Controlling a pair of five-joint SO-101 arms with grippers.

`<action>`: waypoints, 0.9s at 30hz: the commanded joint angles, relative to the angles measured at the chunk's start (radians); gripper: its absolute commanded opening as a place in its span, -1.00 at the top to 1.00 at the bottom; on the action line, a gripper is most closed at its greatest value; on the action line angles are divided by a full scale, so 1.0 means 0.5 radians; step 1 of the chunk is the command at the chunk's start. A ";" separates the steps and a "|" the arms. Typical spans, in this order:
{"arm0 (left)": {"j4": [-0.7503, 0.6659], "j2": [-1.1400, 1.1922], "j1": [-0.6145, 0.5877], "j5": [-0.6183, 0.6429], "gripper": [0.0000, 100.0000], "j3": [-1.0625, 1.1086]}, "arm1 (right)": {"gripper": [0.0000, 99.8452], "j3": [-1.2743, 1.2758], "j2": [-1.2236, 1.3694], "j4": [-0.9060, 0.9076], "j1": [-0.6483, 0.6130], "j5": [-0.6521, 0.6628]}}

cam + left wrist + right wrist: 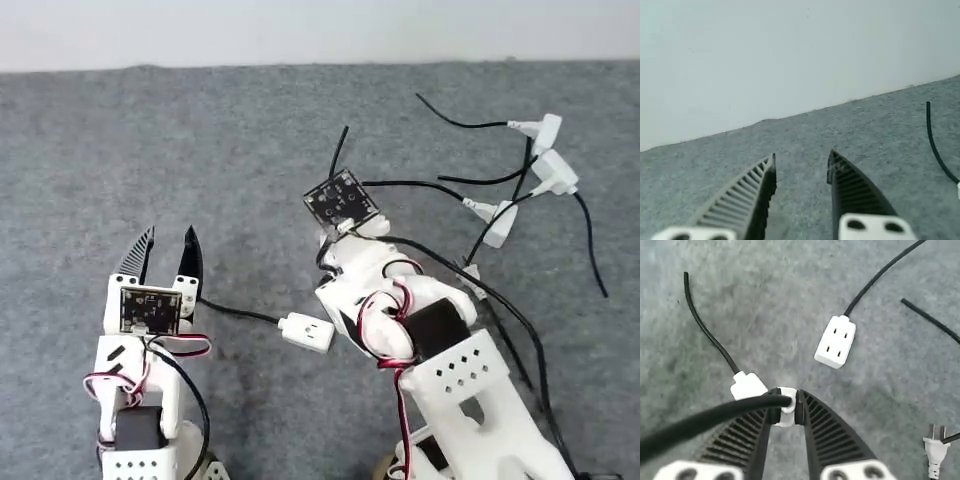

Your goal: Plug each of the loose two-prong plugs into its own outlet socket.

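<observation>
Left gripper [165, 252] sits lower left in the high view, fingers apart with nothing between them and only grey carpet [230, 140] under the tips. A white socket [308, 332] lies on the carpet at lower centre, between the two arms and well apart from the left fingertips; its black cord runs left to behind the left gripper. The right arm [440, 345] runs from bottom right up to frame centre. In the right wrist view, the right gripper [787, 396] has its fingers clamped on a small white plug [785, 412], and the held cord [705, 422] trails back over one finger. Below the clamped plug, and clear of it, a white socket [749, 385] lies on the carpet with its own cord leading away. Farther out is a four-slot socket block [836, 341], lying flat with the slots up and nothing plugged in. I can't tell whether it is the same socket as in the high view. A loose two-prong plug [936, 449] lies off to one side, prongs bare. Farthest, upper right of the high view, are three white connector bodies [553, 172] with black cords, close together and too small to tell plug from socket. A white wall [320, 30] is behind.
</observation>
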 commanded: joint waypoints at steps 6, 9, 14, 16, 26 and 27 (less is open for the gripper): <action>-0.068 -0.021 0.003 0.021 0.67 -0.017 | 0.98 -0.021 0.081 0.011 -0.069 -0.273; -0.068 -0.021 0.003 0.021 0.67 -0.017 | 0.98 -0.021 0.121 0.011 -0.075 -0.488; -0.068 -0.021 0.003 0.021 0.67 -0.017 | 0.98 -0.021 0.127 -0.008 -0.078 -0.776; -0.068 -0.021 0.003 0.021 0.67 -0.017 | 0.98 -0.015 0.146 -0.008 -0.078 -0.875; -0.068 -0.021 0.003 0.021 0.67 -0.017 | 0.98 0.466 0.143 -0.450 -0.075 -1.056; -0.068 -0.021 0.003 0.021 0.67 -0.017 | 0.98 0.473 0.146 -0.480 -0.075 -1.056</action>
